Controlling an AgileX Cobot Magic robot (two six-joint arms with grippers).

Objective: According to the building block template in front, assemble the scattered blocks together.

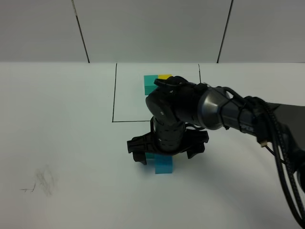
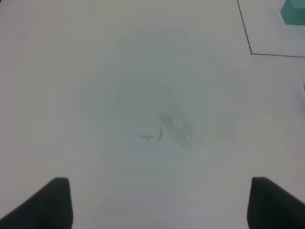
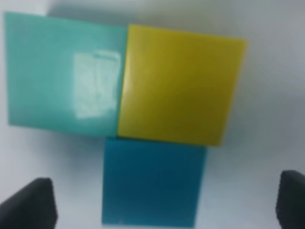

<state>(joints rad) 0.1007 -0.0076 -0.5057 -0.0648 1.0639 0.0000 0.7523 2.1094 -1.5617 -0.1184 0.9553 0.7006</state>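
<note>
The template sits inside the black drawn frame point(image 1: 114, 95) at the back; its teal-green cube point(image 1: 151, 84) and yellow cube point(image 1: 165, 76) show, and its blue cube is hidden behind my right arm. The scattered blocks lie together in front of the frame. In the right wrist view the teal-green cube point(image 3: 64, 76) and the yellow cube point(image 3: 178, 83) touch side by side, and the blue cube point(image 3: 152, 181) touches the yellow one. In the exterior view only the blue cube point(image 1: 164, 165) and a teal sliver point(image 1: 149, 155) show. My right gripper point(image 1: 166, 150) hovers over them, open and empty. My left gripper point(image 2: 162, 205) is open and empty over bare table.
A grey pencil smudge point(image 1: 43, 181) marks the white table at the front left, and it also shows in the left wrist view point(image 2: 169, 129). The frame's corner point(image 2: 251, 52) and the template's teal cube point(image 2: 293, 12) show at the edge of that view. My right arm's cables point(image 1: 281, 157) hang at the right.
</note>
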